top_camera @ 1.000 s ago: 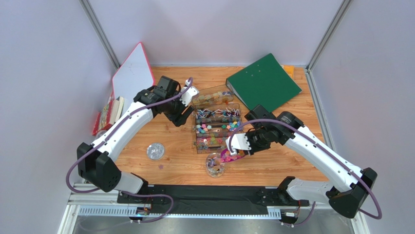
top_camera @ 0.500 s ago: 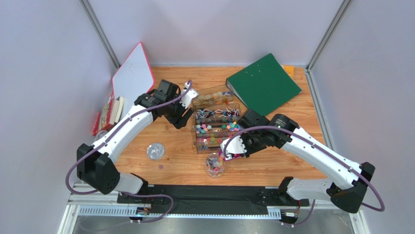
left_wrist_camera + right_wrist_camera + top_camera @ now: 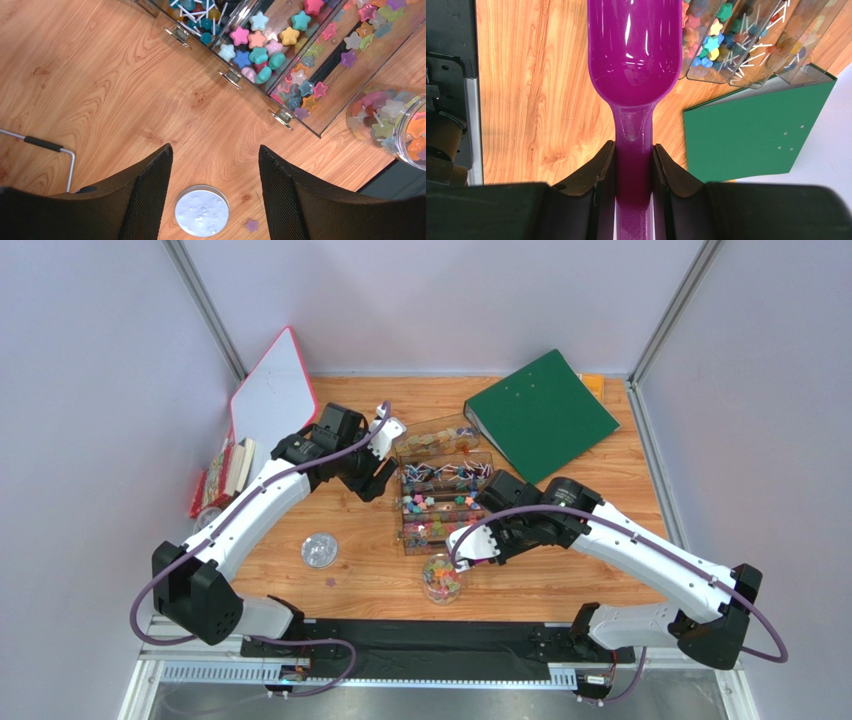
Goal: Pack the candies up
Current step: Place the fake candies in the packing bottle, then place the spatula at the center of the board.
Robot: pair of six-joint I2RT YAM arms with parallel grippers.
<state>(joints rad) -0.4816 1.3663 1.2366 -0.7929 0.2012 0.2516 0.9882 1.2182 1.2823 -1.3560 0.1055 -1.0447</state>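
The candies are small coloured stars in a clear drawer organizer [image 3: 445, 490], also seen in the left wrist view [image 3: 280, 45] and the right wrist view [image 3: 711, 42]. More candies fill a clear jar [image 3: 441, 578], which is at the right edge of the left wrist view [image 3: 395, 120]. My right gripper [image 3: 488, 543] is shut on the handle of a purple scoop [image 3: 633, 50]. The scoop's bowl looks empty and sits over the jar [image 3: 457, 560]. My left gripper [image 3: 375, 478] is open and empty [image 3: 215, 190], above bare wood left of the organizer.
A round silver lid [image 3: 319, 550] lies left of the jar, with a loose purple star [image 3: 330, 583] near it. A green binder [image 3: 540, 405] lies at the back right. A whiteboard [image 3: 272, 390] and books [image 3: 225, 475] stand at the left wall.
My right arm has turned the scoop a little, and its bowl still hangs over the jar. My left arm has barely moved.
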